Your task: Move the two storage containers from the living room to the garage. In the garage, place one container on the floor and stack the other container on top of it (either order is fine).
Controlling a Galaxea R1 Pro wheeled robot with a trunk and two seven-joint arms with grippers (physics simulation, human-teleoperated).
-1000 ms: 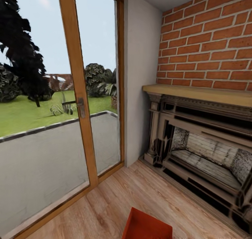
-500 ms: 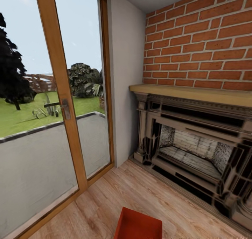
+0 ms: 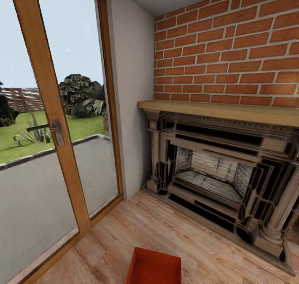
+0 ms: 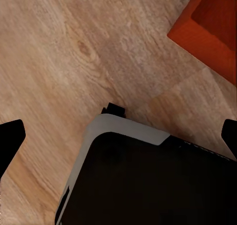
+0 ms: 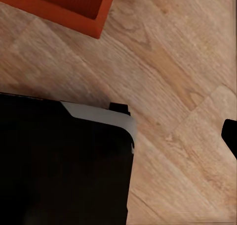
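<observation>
bright, even daylight through the glass doors (image 3: 62,122); soft smeared render textures, faint shadows

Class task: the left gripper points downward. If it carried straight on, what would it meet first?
Probably the robot's own dark base, which lies between the left gripper's fingers here; depth is unclear, so possibly the wood floor.

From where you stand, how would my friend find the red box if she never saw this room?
Look for the big dark fireplace under the red brick wall. On the light wood floor before it, near the glass door, sits the storage container. It is the only red-orange, open-topped box there.
</observation>
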